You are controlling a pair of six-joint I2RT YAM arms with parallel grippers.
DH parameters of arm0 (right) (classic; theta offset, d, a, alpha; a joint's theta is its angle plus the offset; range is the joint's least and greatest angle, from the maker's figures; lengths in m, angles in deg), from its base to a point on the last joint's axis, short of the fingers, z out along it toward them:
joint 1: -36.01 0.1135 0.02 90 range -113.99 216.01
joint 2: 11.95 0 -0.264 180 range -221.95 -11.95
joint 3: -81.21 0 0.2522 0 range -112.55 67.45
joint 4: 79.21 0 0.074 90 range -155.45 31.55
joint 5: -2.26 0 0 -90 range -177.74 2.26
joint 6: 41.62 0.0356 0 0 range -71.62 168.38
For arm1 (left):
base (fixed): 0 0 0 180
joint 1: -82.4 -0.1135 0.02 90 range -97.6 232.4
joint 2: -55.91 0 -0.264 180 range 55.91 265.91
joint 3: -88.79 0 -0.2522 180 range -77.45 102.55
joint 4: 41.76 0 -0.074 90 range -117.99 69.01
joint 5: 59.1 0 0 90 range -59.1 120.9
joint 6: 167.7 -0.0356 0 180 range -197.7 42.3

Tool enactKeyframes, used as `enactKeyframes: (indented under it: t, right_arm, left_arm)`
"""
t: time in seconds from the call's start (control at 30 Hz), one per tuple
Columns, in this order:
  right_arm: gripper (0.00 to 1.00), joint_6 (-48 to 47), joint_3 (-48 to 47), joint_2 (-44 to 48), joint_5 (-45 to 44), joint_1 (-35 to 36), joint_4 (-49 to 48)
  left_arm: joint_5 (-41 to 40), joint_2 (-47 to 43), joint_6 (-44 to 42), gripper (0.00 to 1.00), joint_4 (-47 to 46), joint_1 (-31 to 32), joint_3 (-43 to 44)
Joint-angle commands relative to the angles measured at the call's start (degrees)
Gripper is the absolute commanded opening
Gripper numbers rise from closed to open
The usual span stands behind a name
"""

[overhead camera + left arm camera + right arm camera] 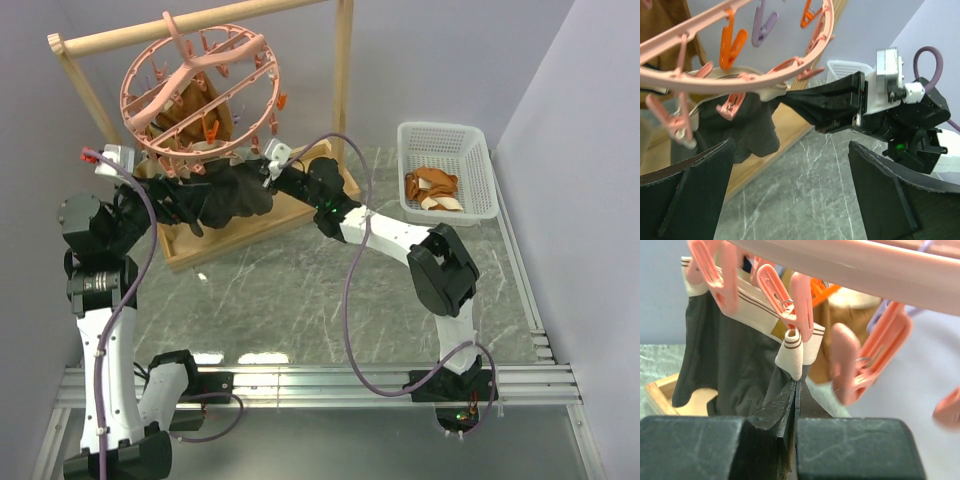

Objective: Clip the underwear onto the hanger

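Observation:
The pink hanger [200, 88] hangs by its hook from the wooden rail. Under its ring [865, 270] the dark underwear [735, 370] hangs by its pale striped waistband [760, 310], with two pink clips [801, 305] sitting on that band. My right gripper [796, 385] is shut on a folded corner of the waistband, just below the ring. The left gripper [790, 195] stands wide open and holds nothing, high beside the underwear [752, 130] and facing the right gripper [840, 102]. From above, the underwear [235, 195] spans between both grippers.
A wooden frame rack [345, 90] with a wooden base tray [250, 232] carries the hanger. A brown garment [200, 110] also hangs inside the ring. A white basket [478, 160] at the back right holds orange-and-cream garments [432, 188]. Loose orange and purple clips [732, 45] dangle from the ring.

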Motion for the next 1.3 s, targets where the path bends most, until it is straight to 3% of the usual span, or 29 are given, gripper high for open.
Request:
enactKeyframes:
  t: [0.0, 0.13, 0.23, 0.47, 0.73, 0.87, 1.27]
  right_arm:
    - [0.06, 2.3, 1.1, 4.4, -2.5, -0.9, 4.3]
    - [0.35, 3.3, 4.1, 8.0, -2.7, -1.3, 7.6]
    - [0.47, 3.8, 8.8, 12.4, -2.9, -1.3, 8.6]
    - [0.64, 8.8, 19.5, 23.8, -6.7, -1.9, 14.3]
    - [0.88, 21.8, 28.2, 39.1, -7.7, -9.7, 29.2]
    - [0.91, 23.6, 34.3, 49.4, -7.1, -16.0, 33.5]
    - [0.94, 27.7, 55.5, 77.6, -5.7, -24.9, 43.2]
  left_arm:
    - [-4.2, -0.8, 0.8, 0.99, 5.5, -0.2, 0.6]
    - [-7.9, 1.7, 4.5, 0.99, 15.2, -0.7, 3.2]
    - [-7.2, 2.2, 4.8, 0.99, 18.6, -2.0, 3.5]
    - [-12.2, 5.0, 0.7, 0.99, 28.7, -2.0, 4.1]
    - [-13.9, 4.5, -7.6, 0.99, 29.4, -2.0, 0.8]
    - [-16.5, 3.4, -12.7, 0.99, 30.2, -1.9, -0.9]
    - [-17.0, -6.3, -20.3, 0.99, 27.3, -1.9, -6.8]
